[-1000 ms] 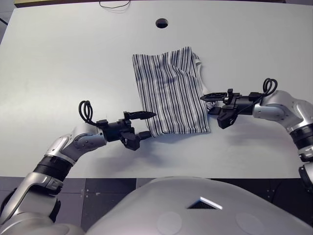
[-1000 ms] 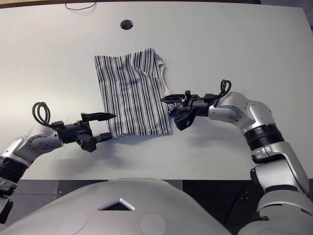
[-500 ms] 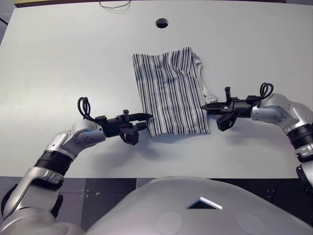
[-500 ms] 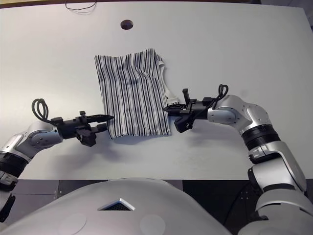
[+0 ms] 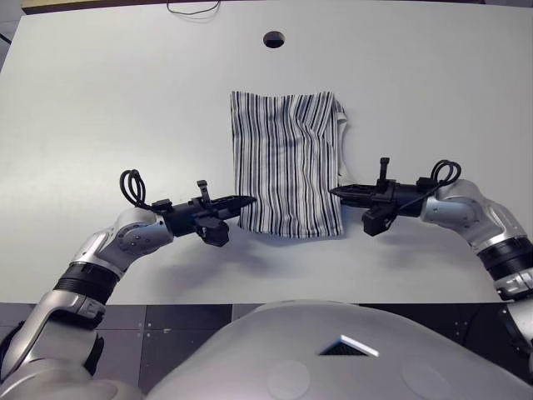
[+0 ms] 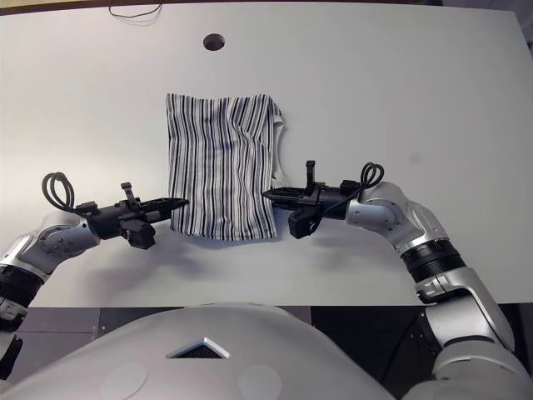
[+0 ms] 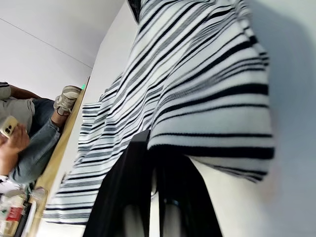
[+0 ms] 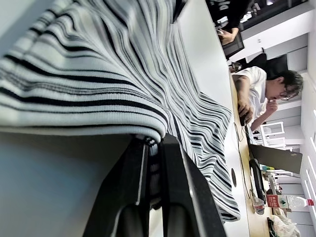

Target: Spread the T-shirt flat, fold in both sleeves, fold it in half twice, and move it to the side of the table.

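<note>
The striped T-shirt [image 5: 287, 162] lies folded in a rectangle on the white table [image 5: 100, 100], the round hole [image 5: 273, 39] beyond its far edge. The left jaws are closed on its left edge by the near corner, and the right jaws are closed on its right edge opposite.

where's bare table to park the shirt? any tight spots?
Bare table both sides: wide patches left and right of the T-shirt, out to the table edges. Shorter strip between shirt and cable hole. Crowded along the near edge, where left gripper and right gripper pinch the shirt's near corners.
</note>
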`<state>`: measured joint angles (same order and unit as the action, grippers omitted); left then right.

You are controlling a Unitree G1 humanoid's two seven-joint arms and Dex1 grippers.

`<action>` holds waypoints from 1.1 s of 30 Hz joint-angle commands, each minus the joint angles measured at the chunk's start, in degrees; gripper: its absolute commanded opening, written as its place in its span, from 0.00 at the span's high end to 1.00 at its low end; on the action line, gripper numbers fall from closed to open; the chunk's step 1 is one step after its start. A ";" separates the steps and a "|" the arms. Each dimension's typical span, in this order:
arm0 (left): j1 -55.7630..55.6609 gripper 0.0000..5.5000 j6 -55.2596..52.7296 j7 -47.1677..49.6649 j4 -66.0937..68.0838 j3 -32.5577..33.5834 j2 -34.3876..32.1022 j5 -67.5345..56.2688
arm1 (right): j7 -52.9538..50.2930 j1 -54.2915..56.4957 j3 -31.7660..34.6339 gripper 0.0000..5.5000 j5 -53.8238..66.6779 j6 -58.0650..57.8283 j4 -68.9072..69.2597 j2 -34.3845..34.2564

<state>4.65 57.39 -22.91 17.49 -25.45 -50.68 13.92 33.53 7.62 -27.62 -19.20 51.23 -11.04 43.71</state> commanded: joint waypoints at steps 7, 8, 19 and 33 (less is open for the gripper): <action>11.93 0.97 -6.92 -4.62 -6.68 4.23 -0.68 -15.19 | 1.33 -9.50 6.41 0.98 3.08 -7.98 10.81 3.69; 10.20 0.97 -8.23 -4.53 -5.64 5.08 1.10 -16.25 | 0.99 -9.15 6.91 0.98 3.16 -8.32 10.86 3.09; -1.33 0.97 -18.41 -5.78 -1.15 9.11 12.68 -13.99 | -7.66 2.45 9.52 0.98 -0.20 -18.01 4.87 -11.19; -10.07 0.79 -28.42 -1.51 6.54 12.73 20.44 -7.51 | -19.96 17.35 5.13 0.88 -11.64 -20.45 -24.32 -21.18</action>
<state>-2.49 30.28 -25.47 22.28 -13.13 -31.99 5.08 15.57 21.82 -22.00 -29.69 31.05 -31.17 23.76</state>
